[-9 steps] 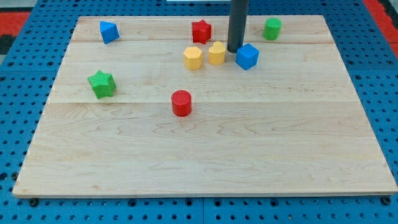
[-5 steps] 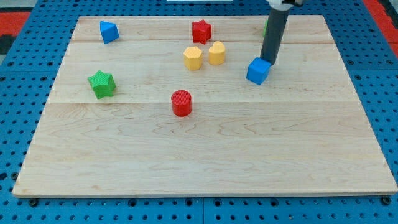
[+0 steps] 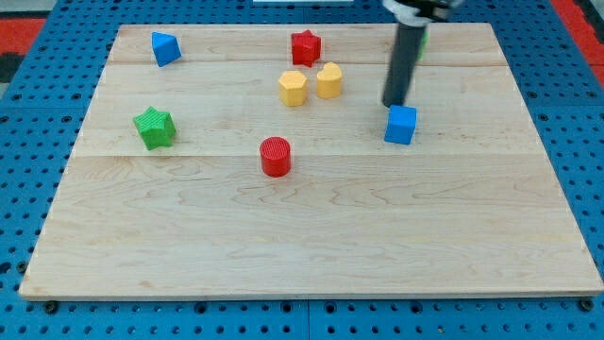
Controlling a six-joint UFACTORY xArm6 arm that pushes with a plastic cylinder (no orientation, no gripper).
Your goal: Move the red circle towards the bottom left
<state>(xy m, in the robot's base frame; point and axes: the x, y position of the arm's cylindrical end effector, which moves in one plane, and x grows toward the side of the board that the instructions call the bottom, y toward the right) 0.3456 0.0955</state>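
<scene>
The red circle (image 3: 276,156) stands near the middle of the wooden board (image 3: 311,236), a little to the view's left. My tip (image 3: 394,104) is well to its right and higher in the view. The tip sits just above the blue cube (image 3: 400,125), close to its top edge. The rod rises from there to the view's top.
A yellow hexagon (image 3: 293,89) and a second yellow block (image 3: 328,80) sit above the red circle. A red star (image 3: 305,46) is near the top edge, a blue block (image 3: 165,47) at top left, a green star (image 3: 155,127) at left. A green block (image 3: 421,38) is mostly hidden behind the rod.
The tip moved from beside the yellow blocks to the right and down, pushing the blue cube right and towards the view's bottom. The red circle has not moved.
</scene>
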